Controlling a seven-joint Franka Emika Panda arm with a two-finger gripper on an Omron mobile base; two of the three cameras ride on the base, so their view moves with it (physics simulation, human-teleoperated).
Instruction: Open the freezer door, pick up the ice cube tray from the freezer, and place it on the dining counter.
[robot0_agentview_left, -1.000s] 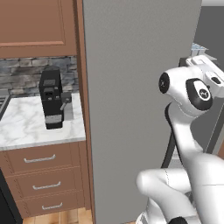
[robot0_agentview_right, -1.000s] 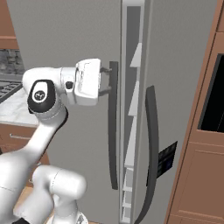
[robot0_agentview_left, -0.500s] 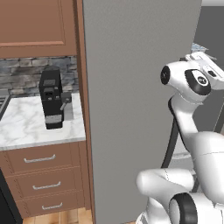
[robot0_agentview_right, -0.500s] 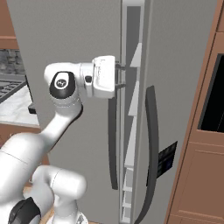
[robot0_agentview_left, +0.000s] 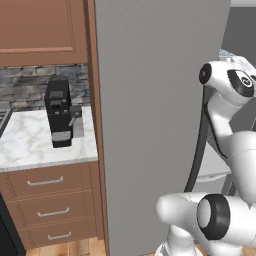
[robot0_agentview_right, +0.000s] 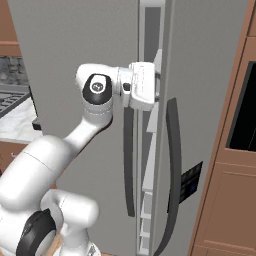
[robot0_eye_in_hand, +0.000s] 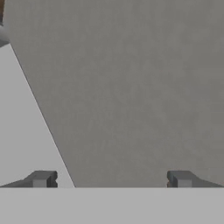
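The freezer door (robot0_agentview_right: 75, 45) is a tall grey panel with a dark curved bar handle (robot0_agentview_right: 129, 170), and it stands slightly ajar. In the left base view the neighbouring door shows as a broad grey face (robot0_agentview_left: 150, 125). My white hand (robot0_agentview_right: 142, 85) reaches into the narrow gap beside the door's edge, where pale freezer shelves (robot0_agentview_right: 150, 150) show. My gripper (robot0_eye_in_hand: 111, 179) is open, its fingertips (robot0_eye_in_hand: 41, 179) wide apart with nothing between them, facing a flat grey surface close up. The ice cube tray is hidden. The dining counter is out of view.
The neighbouring grey door has its own dark handle (robot0_agentview_right: 172, 165). A black coffee machine (robot0_agentview_left: 60, 117) stands on a small marble counter (robot0_agentview_left: 25, 150) over brown drawers (robot0_agentview_left: 45, 200). A brown cabinet with a dark oven front (robot0_agentview_right: 245, 115) flanks the right.
The arm has swung right: the hand moved from beside the neighbouring door's handle into the gap at the door's edge. The jaws stayed wide open.
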